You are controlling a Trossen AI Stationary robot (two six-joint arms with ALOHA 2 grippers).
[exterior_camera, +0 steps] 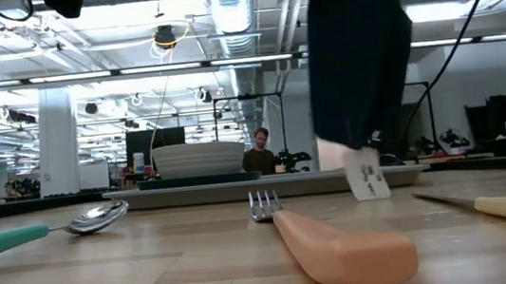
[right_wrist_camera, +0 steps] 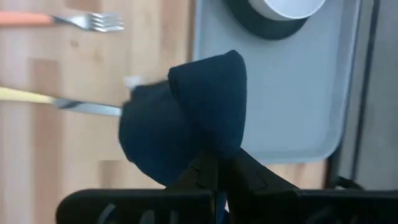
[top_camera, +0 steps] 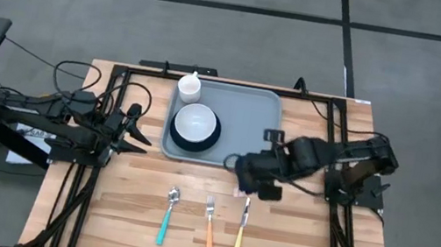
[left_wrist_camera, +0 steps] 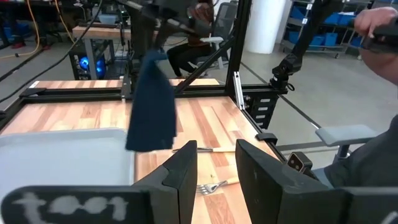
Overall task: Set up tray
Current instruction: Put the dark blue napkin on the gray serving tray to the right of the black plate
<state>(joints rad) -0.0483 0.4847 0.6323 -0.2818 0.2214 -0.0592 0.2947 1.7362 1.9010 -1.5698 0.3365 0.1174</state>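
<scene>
The pale grey-blue tray (top_camera: pixel 247 123) lies at the table's far middle. It carries a white cup (top_camera: pixel 189 88) and a white bowl (top_camera: pixel 196 123) on a dark plate. My right gripper (top_camera: pixel 249 179) hangs over the tray's near right corner, shut on a dark blue napkin (left_wrist_camera: pixel 152 106) with a white tag (exterior_camera: pixel 367 177). My left gripper (left_wrist_camera: pixel 214 167) waits at the table's left, level with the tray, open with nothing between its fingers. A teal spoon (top_camera: pixel 168 215), an orange fork (top_camera: pixel 210 226) and a yellow knife (top_camera: pixel 242 231) lie near the front edge. My right gripper pinches the napkin's bunched upper end (right_wrist_camera: pixel 211 149) between its two fingers, which come steeply from above. I cannot tell whether it has one layer or several. The napkin (exterior_camera: pixel 359 63) hangs slack below the fingers, its lower end with the tag clear of the table.
Black frame rails (top_camera: pixel 210 76) run along the table's far edge and both sides. The tray's right half is bare. Bare wood lies between the tray and the cutlery. A person (exterior_camera: pixel 260 151) sits in the room beyond the table.
</scene>
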